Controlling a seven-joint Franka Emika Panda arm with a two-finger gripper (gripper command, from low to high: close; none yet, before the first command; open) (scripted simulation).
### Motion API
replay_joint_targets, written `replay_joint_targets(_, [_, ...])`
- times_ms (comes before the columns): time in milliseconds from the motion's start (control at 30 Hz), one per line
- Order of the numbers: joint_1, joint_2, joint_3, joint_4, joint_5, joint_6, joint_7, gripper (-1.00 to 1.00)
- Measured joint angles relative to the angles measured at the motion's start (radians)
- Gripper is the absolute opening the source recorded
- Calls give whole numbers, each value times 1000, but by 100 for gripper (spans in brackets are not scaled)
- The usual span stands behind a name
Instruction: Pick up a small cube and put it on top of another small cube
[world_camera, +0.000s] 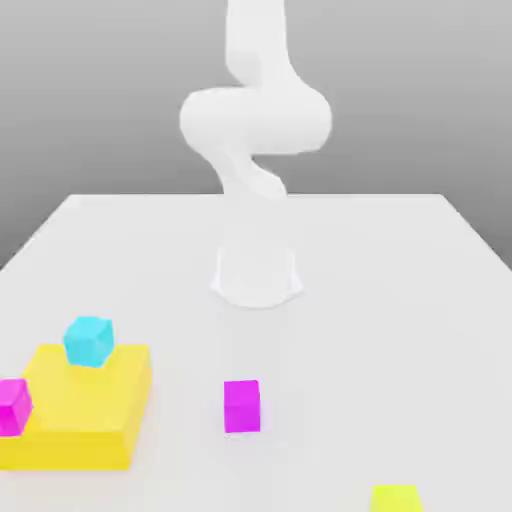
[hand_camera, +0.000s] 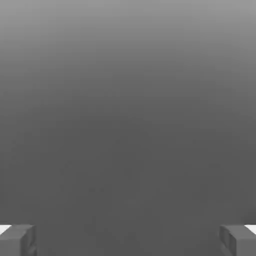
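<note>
the small yellow-green cube (world_camera: 395, 498) sits on the white tabletop (world_camera: 400, 300), well apart from the big yellow block (world_camera: 80, 415) and out toward the exterior view's right of it, past the lone magenta cube (world_camera: 241, 406). it looks like a rigid, light little block with flat smooth sides, so it should handle easily; i'd pinch it across two opposite side faces, square on so it doesn't twist. a cyan cube (world_camera: 89, 340) rests on the block and so does another magenta cube (world_camera: 12, 406). the claw (hand_camera: 128, 240) stands spread wide apart, holding and touching nothing.
</note>
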Motion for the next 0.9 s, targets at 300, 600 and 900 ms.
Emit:
replay_joint_targets(300, [-36,332,110,13,-75,88,129,0])
replay_joint_targets(600, [-19,659,170,27,-162,173,265,0])
replay_joint_targets(900, [38,977,184,38,-182,265,354,0])
